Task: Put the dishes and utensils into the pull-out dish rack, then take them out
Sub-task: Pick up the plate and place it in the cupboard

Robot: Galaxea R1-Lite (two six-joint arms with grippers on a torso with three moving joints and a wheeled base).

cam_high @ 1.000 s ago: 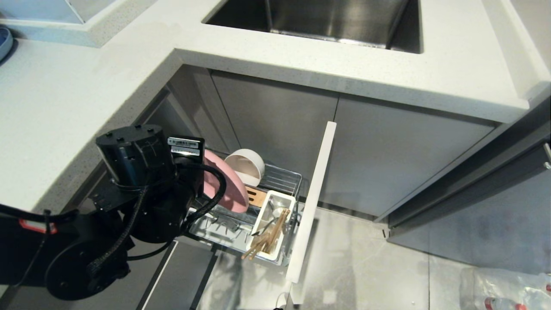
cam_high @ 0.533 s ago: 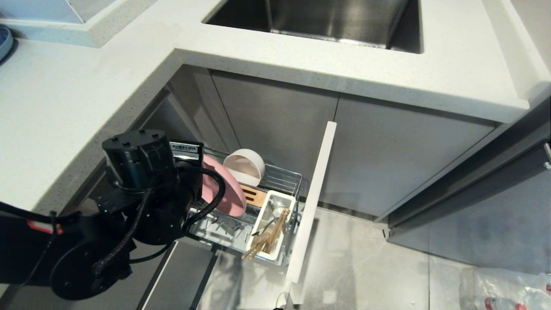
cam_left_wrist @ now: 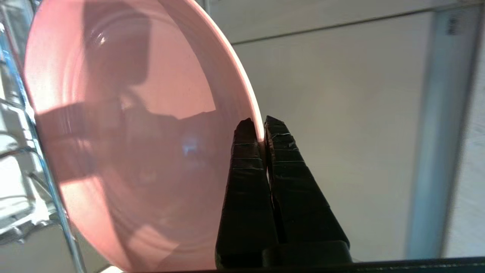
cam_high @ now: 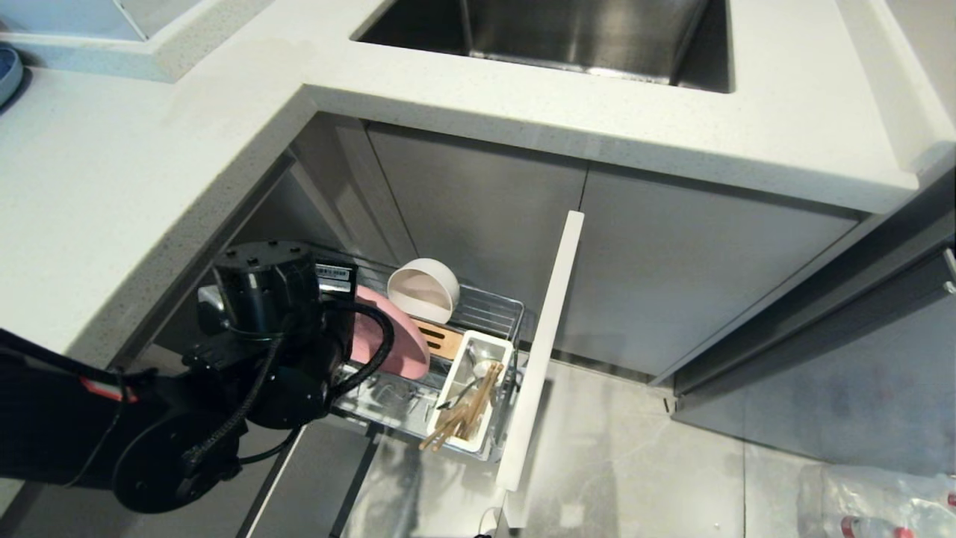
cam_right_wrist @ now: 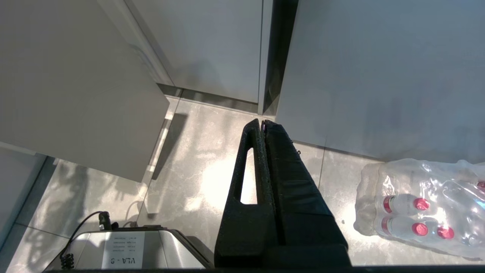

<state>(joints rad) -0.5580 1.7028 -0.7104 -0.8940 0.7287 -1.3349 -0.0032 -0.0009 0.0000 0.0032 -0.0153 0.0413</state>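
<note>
My left hand (cam_left_wrist: 263, 123) is pinched shut on the rim of the pink plate (cam_left_wrist: 125, 151), its two dark fingers (cam_left_wrist: 246, 167) pressed against either side of the edge. In the head view the plate (cam_high: 396, 340) stands on edge, tilted, over the pull-out dish rack (cam_high: 489, 302), with my left arm reaching in from the left and hiding the plate's near side. Whether the plate's lower edge touches the rack's wires I cannot tell. The white bowl (cam_high: 424, 290) sits on its side at the back of the rack, just beyond the plate. The brown wooden insert (cam_high: 442, 340) shows between the plate and the white caddy (cam_high: 455, 385). In the caddy lie the chopsticks (cam_high: 463, 418), their ends sticking out over its near rim, and the spoon (cam_high: 467, 377) beside them. The rack's pale front panel (cam_high: 541, 351) stands at the right of the caddy. My right hand (cam_right_wrist: 262, 123) is closed on nothing, hanging over the floor near a pack of water bottles (cam_right_wrist: 420, 206).
</note>
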